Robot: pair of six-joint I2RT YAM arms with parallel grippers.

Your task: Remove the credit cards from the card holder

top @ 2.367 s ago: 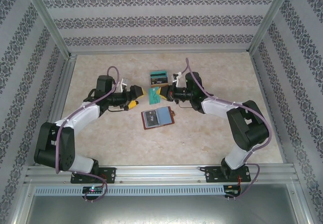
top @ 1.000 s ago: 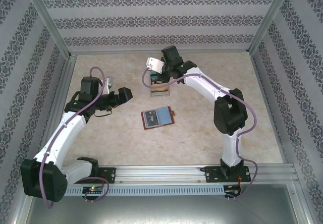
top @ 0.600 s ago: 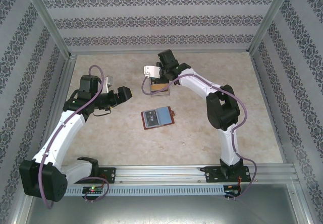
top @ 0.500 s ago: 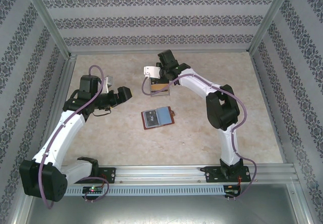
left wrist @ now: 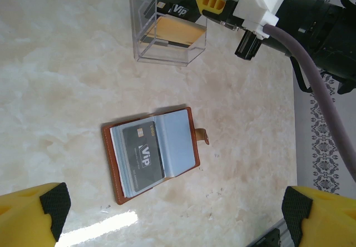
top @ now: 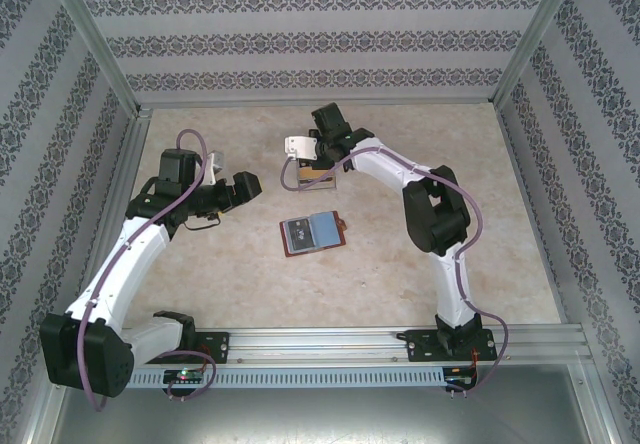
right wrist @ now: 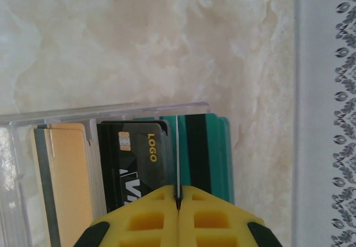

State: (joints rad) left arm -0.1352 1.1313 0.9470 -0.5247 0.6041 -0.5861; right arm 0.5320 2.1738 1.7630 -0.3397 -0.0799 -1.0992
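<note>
1. Right wrist view: the right gripper (right wrist: 178, 202) has its fingers pressed together above the clear stand (right wrist: 111, 109); whether the pale edge in their seam is a held card is unclear.
2. Top view: the left gripper (top: 245, 186) gapes wide; the card holder (top: 322, 229) lies open mid-frame, a dark card (top: 298, 232) inside.
3. A skewed release could tip the stand.
4. Since 2.4 s ago, both arms have left mid-table.

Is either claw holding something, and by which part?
Left gripper: nothing, open. Right gripper: shut on a thin pale edge over the clear plastic card stand; what it is, unclear.
</note>
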